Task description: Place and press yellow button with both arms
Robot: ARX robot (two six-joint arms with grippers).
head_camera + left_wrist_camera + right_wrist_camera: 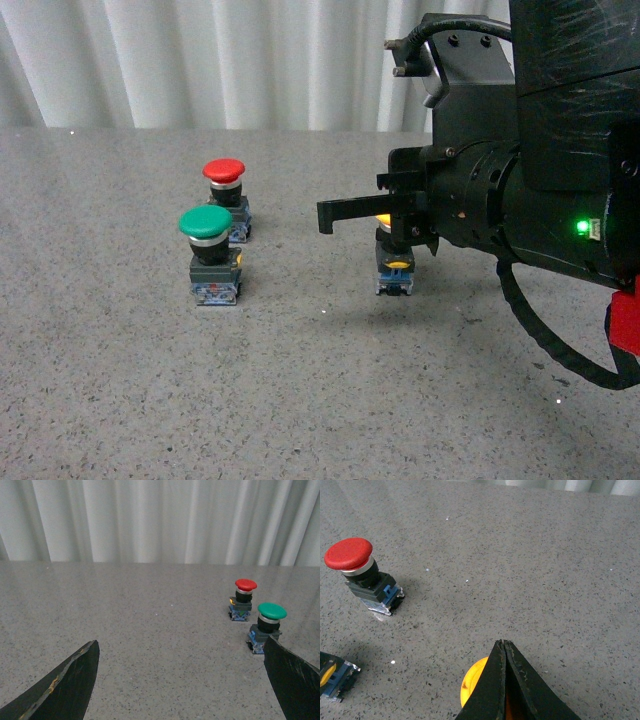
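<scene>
The yellow button (394,264) stands upright on the grey table, right of centre, with its yellow cap mostly hidden under my right arm. My right gripper (323,215) is shut with nothing in it, and its flat fingers lie across the top of the cap, pointing left. In the right wrist view the joined fingertips (503,644) sit over the yellow button's cap (471,681), which shows only along one edge. Whether they touch it is not clear. My left gripper (182,680) is open above bare table, away from the yellow button, and it is out of the front view.
A green-capped button (207,222) (271,611) and a red-capped button (224,170) (245,585) (348,554) stand close together left of the yellow one. The green button is just beyond one left finger (292,677). A white curtain (200,60) backs the speckled table (300,400).
</scene>
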